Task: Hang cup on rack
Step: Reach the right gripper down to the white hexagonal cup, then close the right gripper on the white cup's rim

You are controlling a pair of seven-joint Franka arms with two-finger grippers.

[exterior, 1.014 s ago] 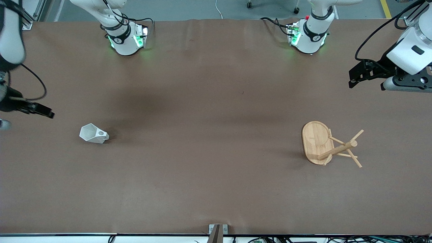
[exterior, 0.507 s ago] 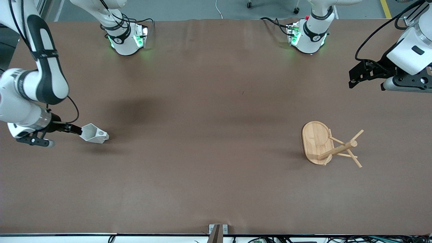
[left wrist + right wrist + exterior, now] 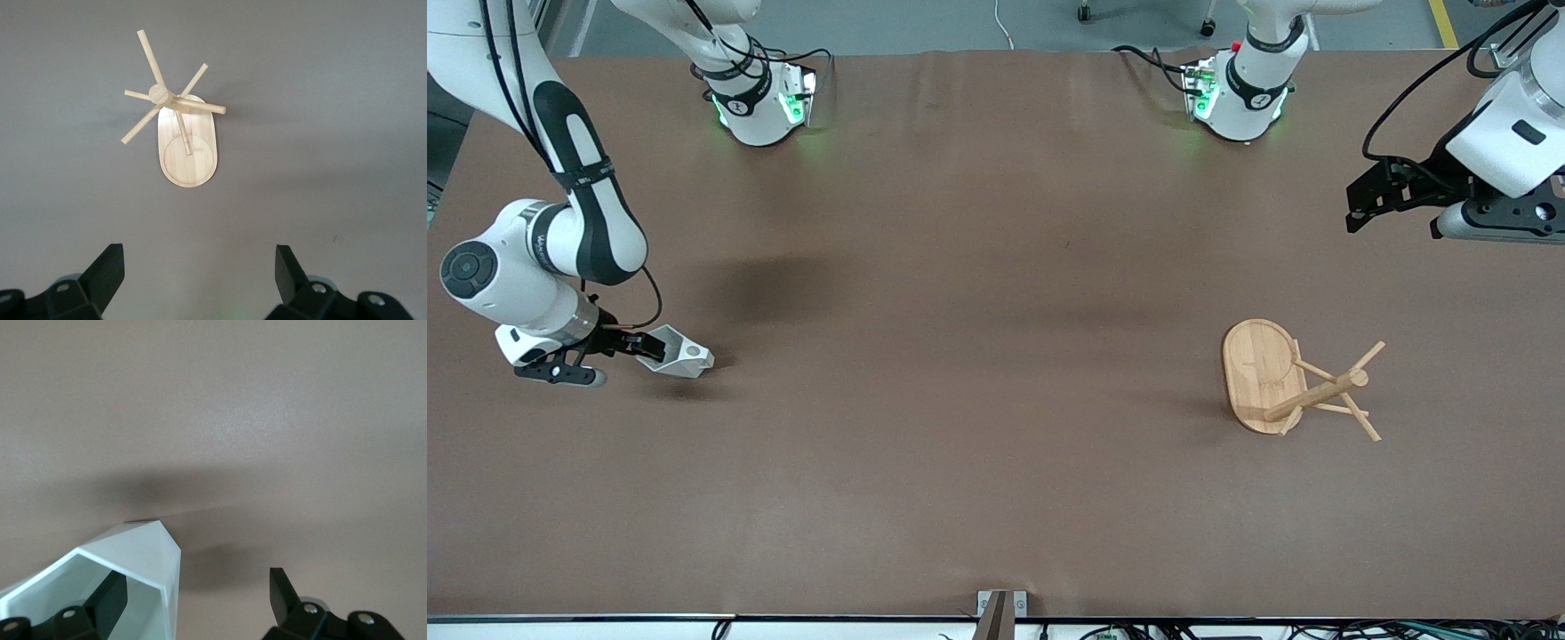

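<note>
Right hand (image 3: pixel 643 347): low at the right arm's end of the table (image 3: pixel 978 498), fingers parted; one finger (image 3: pixel 107 600) reaches inside the cup's mouth, the other (image 3: pixel 283 590) stands outside the wall. Not yet closed on anything.
Cup (image 3: pixel 680 354): white, faceted, standing upright on the table, mouth up toward the right hand, pierced handle toward 3 o'clock. In the right wrist view its rim (image 3: pixel 133 560) sits between the fingers.
Left hand (image 3: pixel 1392 191): waiting, raised over the left arm's end of the table, fingers spread wide, holding nothing.
Rack (image 3: pixel 1294 382): bamboo, standing upright on its oval base, well apart from the cup toward 3 o'clock; pegs bare. Seen from above in the left wrist view (image 3: pixel 187 143).
Step in hand: grasping the cup by its wall.
Next move: likely close the fingers on the wall, lift, carry toward the rack, and turn the cup so the handle's hole meets a peg.
</note>
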